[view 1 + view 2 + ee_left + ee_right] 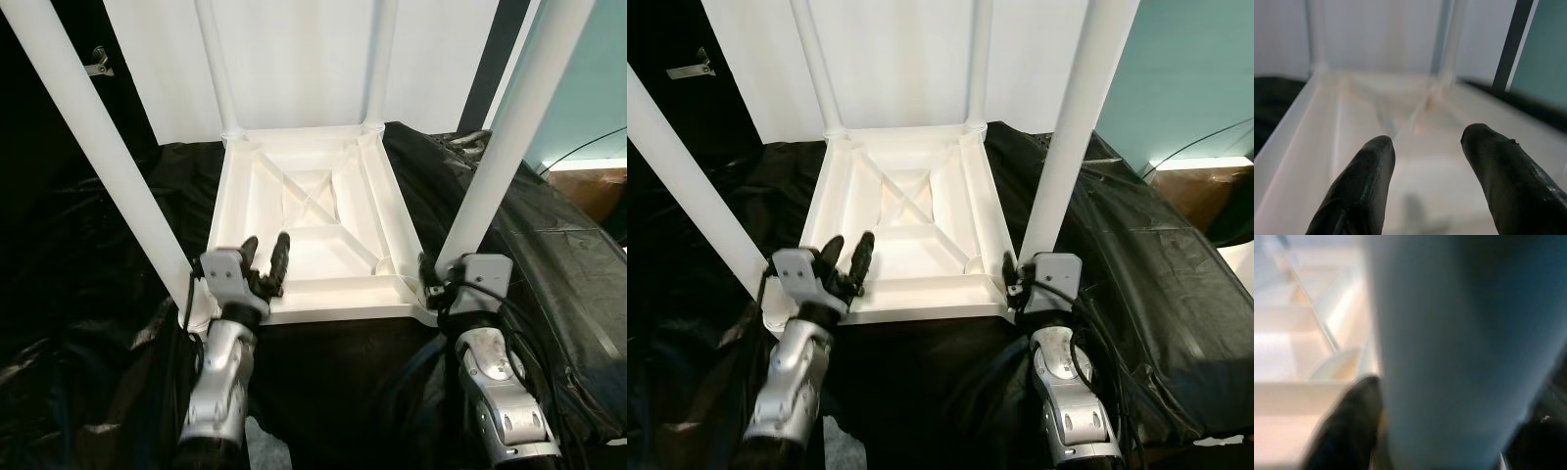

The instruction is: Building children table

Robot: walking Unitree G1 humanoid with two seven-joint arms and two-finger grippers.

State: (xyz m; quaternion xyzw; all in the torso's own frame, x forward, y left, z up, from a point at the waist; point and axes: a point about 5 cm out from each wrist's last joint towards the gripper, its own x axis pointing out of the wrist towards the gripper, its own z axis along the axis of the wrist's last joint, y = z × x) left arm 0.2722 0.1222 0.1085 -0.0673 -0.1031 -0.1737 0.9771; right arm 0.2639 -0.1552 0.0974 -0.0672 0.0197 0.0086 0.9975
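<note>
Four white tubular plastic legs stand up from the upside-down white plastic tabletop (323,294), which lies on a surface draped in crinkled black plastic sheeting (88,284), its ribbed underside facing up. Starting at the left, the near-left leg (93,127) slants up out of its corner socket, and just beside it the left gripper (266,257) hovers over the tabletop's near edge with its two black fingers spread apart and nothing between them. Farther back, the two far legs, the far-left leg (217,64) and far-right leg (380,59), rise from the far corners against a white wall panel (294,54). On the right, the right gripper (1015,277) is pressed up against the base of the near-right leg (509,127); one dark finger (1347,426) lies alongside the tube, but I cannot tell whether the fingers clamp it or merely rest there. That leg looks to be the one being seated, and the risk seems plain enough: if it is not fully home in its socket, a sideways push could tip or pop it out, or the tabletop could slide on the slick sheeting.
</note>
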